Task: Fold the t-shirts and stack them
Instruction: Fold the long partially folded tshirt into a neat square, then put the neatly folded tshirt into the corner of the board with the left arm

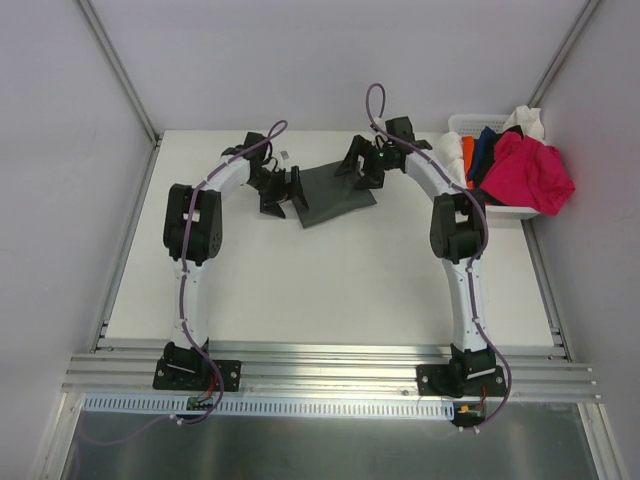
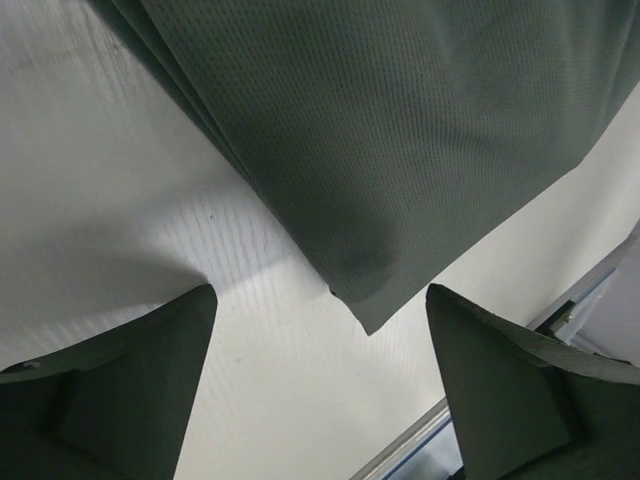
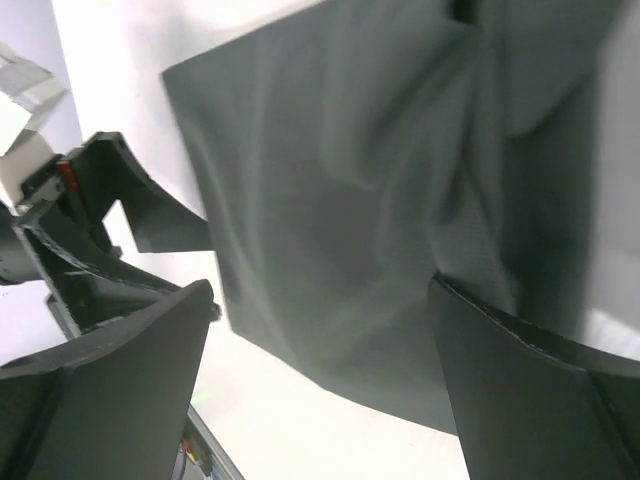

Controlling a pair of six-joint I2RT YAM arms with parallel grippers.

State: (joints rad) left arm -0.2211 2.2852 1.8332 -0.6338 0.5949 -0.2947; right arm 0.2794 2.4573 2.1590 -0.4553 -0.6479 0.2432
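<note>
A dark charcoal grey t-shirt (image 1: 335, 193) lies folded into a flat rectangle at the back middle of the table. My left gripper (image 1: 283, 195) is open and empty at its left edge; the left wrist view shows a shirt corner (image 2: 372, 318) just ahead of my spread fingers (image 2: 130, 380). My right gripper (image 1: 358, 165) is open just above the shirt's far right part; the shirt (image 3: 340, 200) fills the right wrist view between my fingers (image 3: 520, 400). Magenta-pink (image 1: 530, 172), navy (image 1: 487, 148), orange (image 1: 468, 155) and white (image 1: 527, 122) shirts are heaped in the basket.
A white plastic basket (image 1: 462, 125) stands at the table's back right corner, beside the right arm's elbow. White walls enclose the table on the left, back and right. The left gripper (image 3: 90, 240) shows in the right wrist view.
</note>
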